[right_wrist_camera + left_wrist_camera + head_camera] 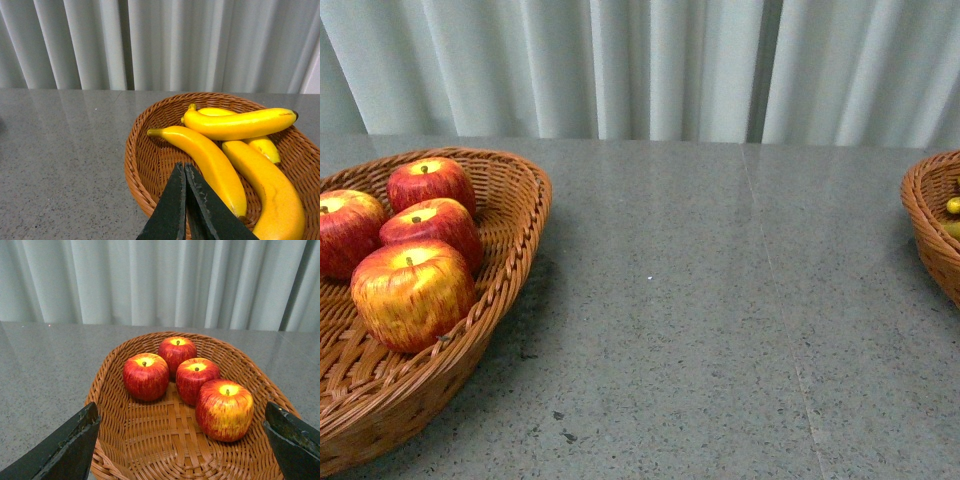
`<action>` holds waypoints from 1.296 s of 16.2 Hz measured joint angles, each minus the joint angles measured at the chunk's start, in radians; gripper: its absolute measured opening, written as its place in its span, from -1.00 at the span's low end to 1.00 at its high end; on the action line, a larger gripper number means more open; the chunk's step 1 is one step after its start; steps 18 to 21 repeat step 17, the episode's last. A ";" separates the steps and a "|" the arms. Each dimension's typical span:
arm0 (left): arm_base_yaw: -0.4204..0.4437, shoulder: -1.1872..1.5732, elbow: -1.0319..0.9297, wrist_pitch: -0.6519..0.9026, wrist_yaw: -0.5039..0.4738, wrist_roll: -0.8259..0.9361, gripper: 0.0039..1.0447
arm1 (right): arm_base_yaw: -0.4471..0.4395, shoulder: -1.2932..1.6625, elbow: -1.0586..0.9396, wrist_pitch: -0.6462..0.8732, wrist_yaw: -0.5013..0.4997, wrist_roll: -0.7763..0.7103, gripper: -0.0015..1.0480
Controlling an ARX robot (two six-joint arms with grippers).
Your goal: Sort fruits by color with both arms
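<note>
Several red apples with yellow streaks lie together in a wicker basket at the left of the front view. The left wrist view shows the same apples in that basket, with my left gripper open above its near rim and nothing between its fingers. Several yellow bananas lie in a second wicker basket in the right wrist view. My right gripper is shut and empty over that basket's near rim. Neither arm shows in the front view.
The grey speckled tabletop stretches between the two baskets. The banana basket's edge shows at the far right of the front view. Pale pleated curtains hang behind the table.
</note>
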 joint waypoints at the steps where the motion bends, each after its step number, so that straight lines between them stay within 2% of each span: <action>1: 0.000 0.000 0.000 0.000 0.000 0.000 0.88 | 0.000 0.000 0.000 0.000 0.000 0.000 -0.96; 2: 0.000 0.000 0.000 0.000 0.000 0.000 0.88 | 0.000 0.000 0.000 0.000 0.000 0.000 -0.97; 3: 0.000 0.000 0.000 0.000 0.000 0.000 0.88 | 0.000 0.000 0.000 0.000 0.000 0.000 -0.83; 10: 0.000 0.000 0.000 0.000 0.000 0.000 0.88 | 0.000 0.000 0.000 0.000 0.000 0.000 0.82; 11: 0.000 0.000 0.000 0.000 0.000 0.000 0.88 | 0.000 0.000 0.000 0.000 0.000 0.000 0.89; 21: 0.000 0.000 0.000 0.000 0.000 0.000 0.88 | 0.000 0.000 0.000 0.000 0.000 0.000 0.87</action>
